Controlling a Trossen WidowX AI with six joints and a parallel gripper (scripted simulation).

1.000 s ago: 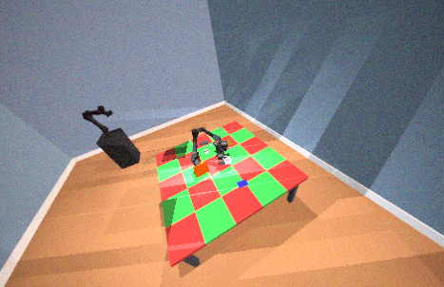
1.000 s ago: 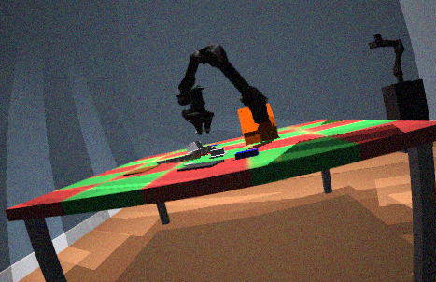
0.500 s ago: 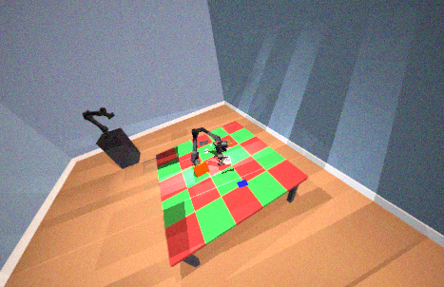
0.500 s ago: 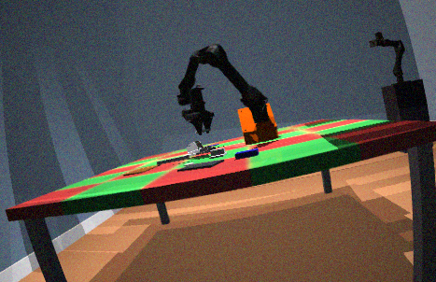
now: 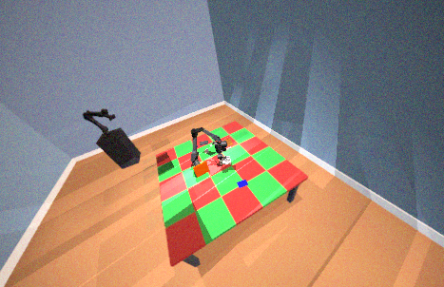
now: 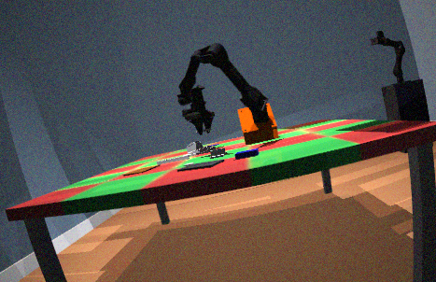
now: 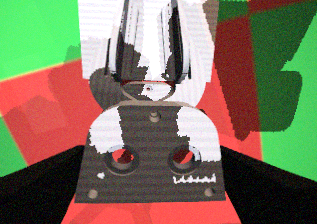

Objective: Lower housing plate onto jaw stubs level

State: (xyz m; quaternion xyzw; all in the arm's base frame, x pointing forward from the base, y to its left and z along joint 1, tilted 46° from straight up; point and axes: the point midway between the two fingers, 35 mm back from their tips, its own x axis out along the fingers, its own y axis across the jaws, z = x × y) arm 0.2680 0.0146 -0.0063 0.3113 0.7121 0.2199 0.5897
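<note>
The gripper [image 5: 221, 156] [image 6: 204, 130] [image 7: 151, 152] pinches the housing plate [image 7: 150, 135] between its fingers, one at the plate's 9 o'clock side and one at its 3 o'clock side. In the wrist view the plate's rounded corners point toward 12 o'clock; two large holes, at its 8 and 4 o'clock, show red through them. At 12 o'clock from the plate is the pale assembly [image 5: 225, 161] [image 6: 194, 148] [image 7: 92, 40], with two long parallel pieces running away from it. The plate overlaps its near end in this view; whether they touch, I cannot tell. The exterior view has the gripper above the assembly, with a gap between.

In the top view, from the gripper, a blue block [image 5: 242, 183] [image 6: 246, 153] lies at 5 o'clock on the checkered table [image 5: 241, 204] [image 6: 296, 156] [image 7: 10, 40], and the orange block [image 5: 201, 169] [image 6: 246, 122] at the arm's base is at 8 o'clock. Off the table toward 9 o'clock, a second arm [image 5: 98, 122] [image 6: 399, 58] stands on a black pedestal [image 5: 120, 148] [image 6: 405, 100].
</note>
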